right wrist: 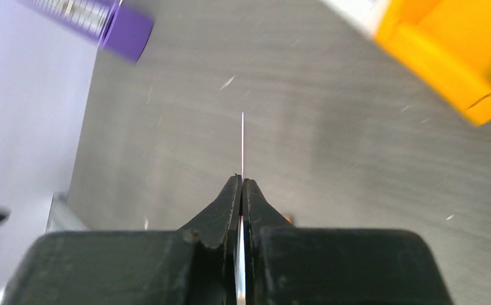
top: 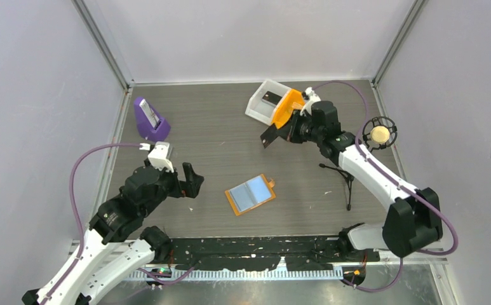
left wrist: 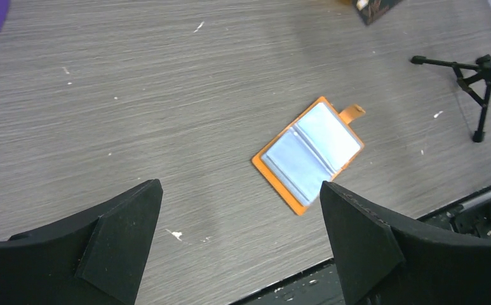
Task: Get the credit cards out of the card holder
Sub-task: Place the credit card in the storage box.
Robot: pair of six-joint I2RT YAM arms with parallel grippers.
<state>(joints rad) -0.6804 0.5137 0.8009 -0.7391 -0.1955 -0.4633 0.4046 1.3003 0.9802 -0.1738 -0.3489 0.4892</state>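
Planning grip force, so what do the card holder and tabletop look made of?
The card holder: probably orange leatherette or soft plastic, matte rim; pale blue clear-plastic sleeves inside, faintly shiny. The tabletop: likely grey wood-grain laminate, matte, finely streaked.

Grey wood-grain table [top: 211, 133], flecked with small white specks. Near the middle, toward the near edge: orange card holder [top: 250, 194], lying open and flat, light blue panels up, clasp tab at its far right corner. Far left: purple stand [top: 150, 122]. Far, right of centre: white bin [top: 263, 101], with an orange bin [top: 289, 107] against its right side. Right side: small black tripod [left wrist: 488, 68].
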